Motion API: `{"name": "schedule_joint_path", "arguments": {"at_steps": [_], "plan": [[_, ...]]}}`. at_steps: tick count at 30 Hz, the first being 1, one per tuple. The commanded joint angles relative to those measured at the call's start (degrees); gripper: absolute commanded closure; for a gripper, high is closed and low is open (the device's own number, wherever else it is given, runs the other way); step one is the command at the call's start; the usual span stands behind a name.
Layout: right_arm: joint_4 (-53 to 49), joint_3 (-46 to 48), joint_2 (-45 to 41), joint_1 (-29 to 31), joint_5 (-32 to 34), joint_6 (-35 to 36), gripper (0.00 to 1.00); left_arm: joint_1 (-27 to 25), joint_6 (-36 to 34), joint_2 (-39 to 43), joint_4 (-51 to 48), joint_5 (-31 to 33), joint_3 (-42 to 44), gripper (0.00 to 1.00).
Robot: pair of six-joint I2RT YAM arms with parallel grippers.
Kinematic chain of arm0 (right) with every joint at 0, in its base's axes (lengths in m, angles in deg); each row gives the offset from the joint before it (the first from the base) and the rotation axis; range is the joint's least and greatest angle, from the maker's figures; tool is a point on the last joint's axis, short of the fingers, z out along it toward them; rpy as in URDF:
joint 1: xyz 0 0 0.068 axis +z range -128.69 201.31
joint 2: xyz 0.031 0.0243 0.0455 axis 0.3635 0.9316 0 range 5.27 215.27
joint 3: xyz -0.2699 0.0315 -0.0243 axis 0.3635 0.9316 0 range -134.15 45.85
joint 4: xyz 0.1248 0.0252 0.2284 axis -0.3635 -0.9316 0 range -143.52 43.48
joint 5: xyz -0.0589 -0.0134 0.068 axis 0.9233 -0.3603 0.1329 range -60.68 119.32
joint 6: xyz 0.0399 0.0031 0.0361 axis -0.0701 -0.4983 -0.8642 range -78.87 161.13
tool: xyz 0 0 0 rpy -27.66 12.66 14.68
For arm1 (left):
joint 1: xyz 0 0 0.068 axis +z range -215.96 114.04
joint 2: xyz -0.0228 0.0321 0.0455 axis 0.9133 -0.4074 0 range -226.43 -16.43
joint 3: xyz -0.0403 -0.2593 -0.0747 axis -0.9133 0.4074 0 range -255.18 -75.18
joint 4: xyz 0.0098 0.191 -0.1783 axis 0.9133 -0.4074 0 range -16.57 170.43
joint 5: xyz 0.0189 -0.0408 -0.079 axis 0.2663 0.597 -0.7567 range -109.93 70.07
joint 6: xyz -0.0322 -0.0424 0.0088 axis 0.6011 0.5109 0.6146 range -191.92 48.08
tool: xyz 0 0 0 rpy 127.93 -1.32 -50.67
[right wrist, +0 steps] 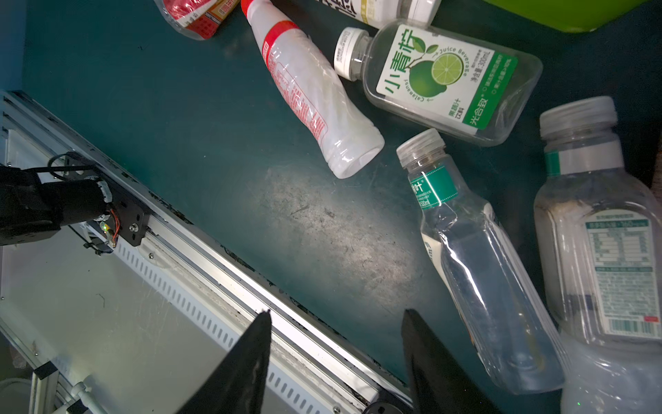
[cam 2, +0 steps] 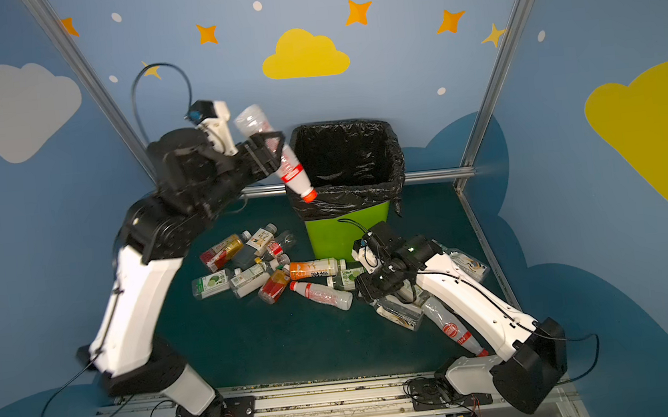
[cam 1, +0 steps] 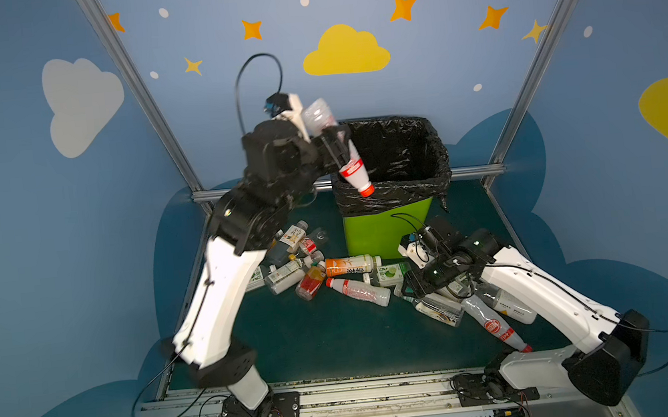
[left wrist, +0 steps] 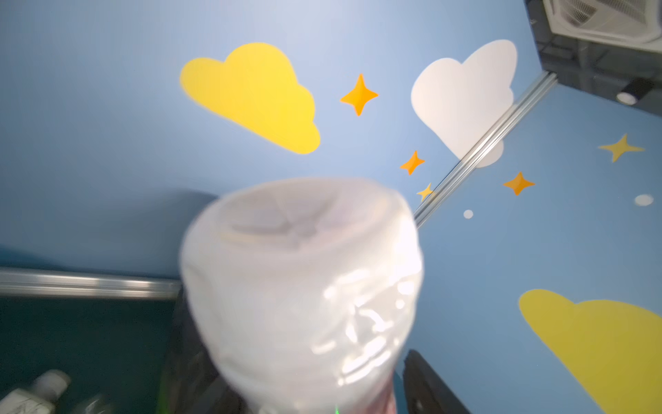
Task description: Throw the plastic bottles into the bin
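Observation:
The lime-green bin [cam 1: 376, 230] [cam 2: 339, 234], lined with a black bag, stands at the back middle. My left gripper [cam 1: 339, 150] [cam 2: 272, 148] is raised at the bin's left rim. A white bottle with a red label [cam 1: 355, 170] [cam 2: 291, 172] [left wrist: 301, 286] hangs cap-down between its jaws over the opening. In the left wrist view a gap shows between this bottle and one finger [left wrist: 426, 380], so the jaws are open. My right gripper [right wrist: 336, 319] [cam 1: 409, 290] is low, open and empty, beside a clear bottle [right wrist: 476, 272] and a lime-label bottle [right wrist: 447, 79].
Several plastic bottles [cam 1: 309, 270] lie on the dark green floor left of the bin. More [cam 1: 498, 323] lie under and beside my right arm. A white red-labelled bottle [cam 1: 359, 292] [right wrist: 308, 93] lies mid-floor. An aluminium rail [right wrist: 215, 258] borders the front edge.

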Motion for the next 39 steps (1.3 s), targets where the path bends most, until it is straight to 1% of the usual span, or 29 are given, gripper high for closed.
{"name": "schedule_joint_path", "arguments": {"at_steps": [1,2,3,4,7,9,10,11,13,14,16,17,18,19,21,22,24,26,29,32,34,36,39], "plan": [[0.11,-1.44,0.52,-0.21,-0.79,-0.43,0.41,0.41,-7.78,-16.52,-8.01,-4.26,-19.47,0.01],[-0.16,-1.68,0.49,-0.19,-0.51,-0.62,0.4,0.41,-7.88,-21.03,-8.76,-3.57,-26.37,0.0],[-0.81,-2.16,0.33,-0.24,-0.26,-0.92,0.4,0.52,-7.72,-23.19,-9.1,-2.44,-30.25,0.0],[-1.49,-2.72,-0.01,-0.28,0.1,-1.24,0.4,0.49,-7.56,-21.58,-8.18,-1.66,-27.88,0.0],[-1.65,-2.1,-3.43,-0.54,1.85,-3.02,0.38,-0.33,-9.56,-12.61,-5.69,2.04,-16.54,0.0],[-0.7,-0.29,-6.68,-1.12,5.2,-6.28,0.37,-0.91,-11.63,-3.13,-2.72,3.55,-5.09,0.0],[0.16,0.74,-8.03,-1.72,5.66,-6.82,0.37,-0.9,-11.77,0.89,-1.53,4.28,0.31,0.0],[0.86,1.51,-9.13,-2.89,4.79,-7.36,0.37,-0.85,-11.52,5.3,-0.94,5.4,6.05,0.0],[1.31,1.73,-9.59,-4.97,2.06,-7.9,0.37,-0.83,-10.48,11.88,-2.06,7.34,14.15,0.0],[1.65,0.79,-9.2,-5.62,-1.27,-7.81,0.37,-0.61,-9.31,14.69,-3.74,7.98,17.45,0.0],[4.54,-4.07,-7.11,-5.82,-12.83,-8.59,0.37,-0.39,-7.18,19.02,-6.92,8.58,22.9,0.0],[7.12,-7.7,-5.2,-5.64,-19.75,-9.78,0.35,-0.36,-6.19,21.14,-7.98,8.39,26.42,0.0],[8.93,-11.71,-2.97,-5.55,-24.45,-10.75,0.35,-0.21,-5.15,23.29,-9.01,7.89,30.06,0.0],[9.03,-14.99,-1.12,-5.55,-25.27,-11.45,0.35,0.02,-3.9,25.06,-10.33,7.61,32.99,0.0],[7.97,-19.5,1.51,-5.88,-23.1,-12.21,0.35,0.77,-1.19,29.11,-14.68,7.41,38.99,0.0],[8.32,-19.68,1.99,-6.06,-21.69,-12.97,0.35,1.18,0.51,30.99,-16.46,7.15,41.82,0.0],[9.84,-17.76,2.38,-6.25,-19.43,-14.53,0.35,2.07,4.88,36.02,-17.68,5.05,50.79,0.0],[10.53,-14.75,2.67,-6.28,-19.41,-15.52,0.36,2.21,9.5,42.02,-15.29,0.72,63.59,0.0],[9.77,-9.77,1.36,-5.74,-17.36,-15.52,0.37,2.12,15.82,48.6,-12.59,-4.14,77.71,0.0],[8.01,-5.52,-1.02,-4.06,-13.51,-12.76,0.36,2.19,19.9,53.63,-10.21,-5.25,85.78,0.0],[6.97,-3.48,-1.84,-2.23,-11.76,-11.19,0.36,2.16,21.85,56.23,-9.21,-4.78,89.31,0.0],[6.3,-1.84,-2.24,0.73,-9.46,-10.19,0.36,2.17,23.79,58.2,-8.38,-4.08,92.76,0.0],[7.08,-0.07,-1.48,5.95,-5.88,-11.24,0.35,2.16,26.93,60.24,-6.54,-3.07,97.85,0.0]]}}
